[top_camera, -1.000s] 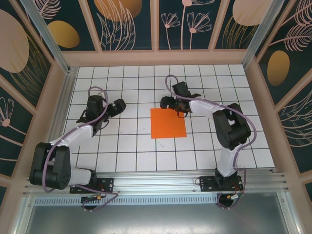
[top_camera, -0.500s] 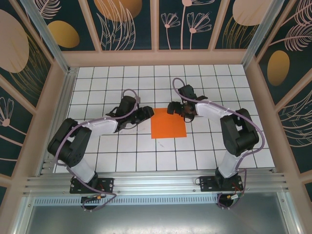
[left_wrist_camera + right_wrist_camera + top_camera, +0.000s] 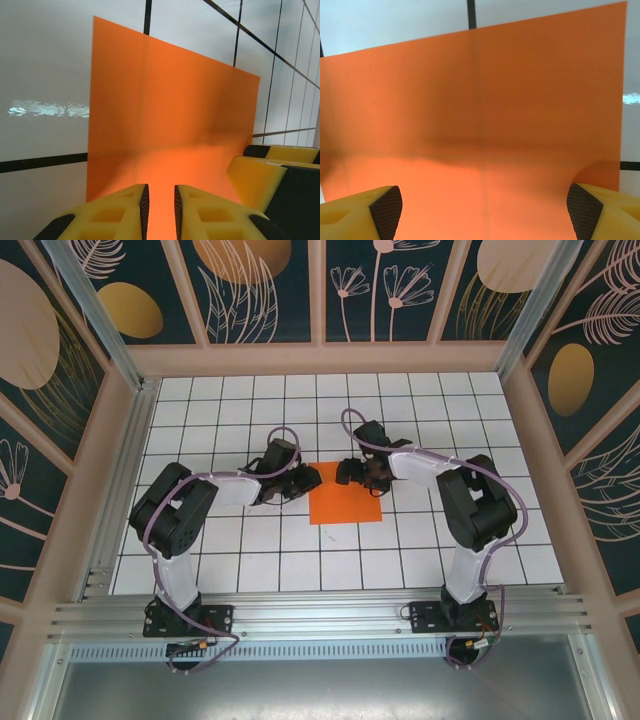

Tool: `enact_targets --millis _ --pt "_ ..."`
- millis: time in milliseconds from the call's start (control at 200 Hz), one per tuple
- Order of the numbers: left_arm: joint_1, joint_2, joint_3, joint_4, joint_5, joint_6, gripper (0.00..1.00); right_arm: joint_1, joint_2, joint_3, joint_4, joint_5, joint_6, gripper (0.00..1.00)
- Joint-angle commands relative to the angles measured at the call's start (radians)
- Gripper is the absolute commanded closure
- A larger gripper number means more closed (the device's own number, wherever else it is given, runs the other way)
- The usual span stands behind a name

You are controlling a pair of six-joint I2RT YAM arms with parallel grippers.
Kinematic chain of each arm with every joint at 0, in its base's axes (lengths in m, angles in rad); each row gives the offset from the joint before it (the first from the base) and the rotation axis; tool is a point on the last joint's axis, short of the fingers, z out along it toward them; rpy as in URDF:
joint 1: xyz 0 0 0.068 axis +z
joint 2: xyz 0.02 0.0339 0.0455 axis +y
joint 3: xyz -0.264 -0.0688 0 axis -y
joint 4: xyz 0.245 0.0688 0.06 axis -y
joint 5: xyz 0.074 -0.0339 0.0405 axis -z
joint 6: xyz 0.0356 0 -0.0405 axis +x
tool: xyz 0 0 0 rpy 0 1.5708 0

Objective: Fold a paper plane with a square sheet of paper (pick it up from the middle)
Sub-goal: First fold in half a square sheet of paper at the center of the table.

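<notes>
Arms (image 3: pixel 215 488) low at orange sheet (image 3: pixel 345 495); L fingers (image 3: pixel 125 210) almost together, R fingers (image 3: pixel 355 212) apart.

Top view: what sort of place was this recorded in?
Probably a purpose-built robot test cell rather than a home or workshop. It has a white grid-tiled table, an aluminium rail along its near edge, and decorated wall panels boxing it in.

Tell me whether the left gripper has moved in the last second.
Yes. The left gripper has swung right across the white tiles, from well left of the orange paper to its left edge.
</notes>
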Motion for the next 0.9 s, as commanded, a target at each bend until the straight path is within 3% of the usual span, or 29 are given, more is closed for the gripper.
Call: enact_targets --millis 0,310,796,896 --pt "-0.008 0.031 0.026 -0.067 -0.006 0.037 0.82 0.019 0.04 0.032 -0.06 0.024 0.003 0.1" --pt "-0.012 0.081 0.064 -0.13 -0.035 0.054 0.95 0.019 0.053 0.012 -0.001 -0.091 0.012 0.08" --pt "-0.012 0.104 0.069 -0.122 -0.025 0.055 0.99 0.019 0.039 -0.003 0.063 -0.2 0.018 0.07" --pt "-0.013 0.105 0.068 -0.107 -0.007 0.053 0.99 0.019 0.047 0.012 0.057 -0.202 0.013 0.1"
